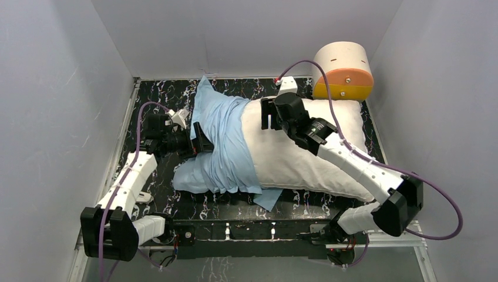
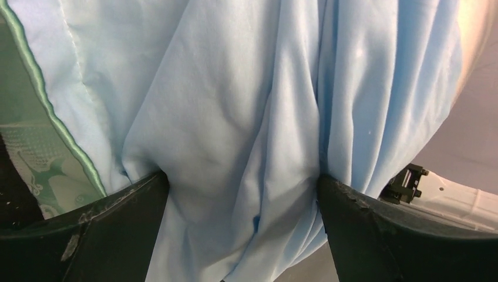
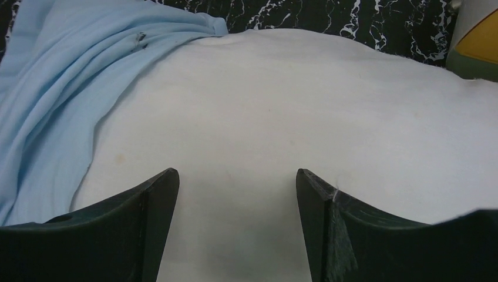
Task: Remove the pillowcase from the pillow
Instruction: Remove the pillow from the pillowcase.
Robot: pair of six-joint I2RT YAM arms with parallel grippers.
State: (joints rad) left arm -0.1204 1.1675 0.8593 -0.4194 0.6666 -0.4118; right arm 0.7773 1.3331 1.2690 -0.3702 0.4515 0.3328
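Observation:
The white pillow (image 1: 293, 155) lies across the table, its right two thirds bare. The light blue pillowcase (image 1: 226, 141) is bunched over its left end, with a corner hanging toward the front. My left gripper (image 1: 202, 138) presses into the pillowcase from the left. In the left wrist view the left gripper (image 2: 244, 182) stands open, with folds of the pillowcase (image 2: 235, 88) bulging between its fingers and a mint-green satin edge (image 2: 29, 153) at the left. My right gripper (image 1: 269, 114) hangs open over the pillow (image 3: 293, 106), just right of the pillowcase's edge (image 3: 53, 76), nothing between its jaws.
A round cream-and-orange drum (image 1: 343, 70) stands at the back right, touching the pillow's far corner. The black marbled table (image 1: 235, 205) is closed in by grey walls on the left, back and right. The right arm reaches across the pillow's near right part.

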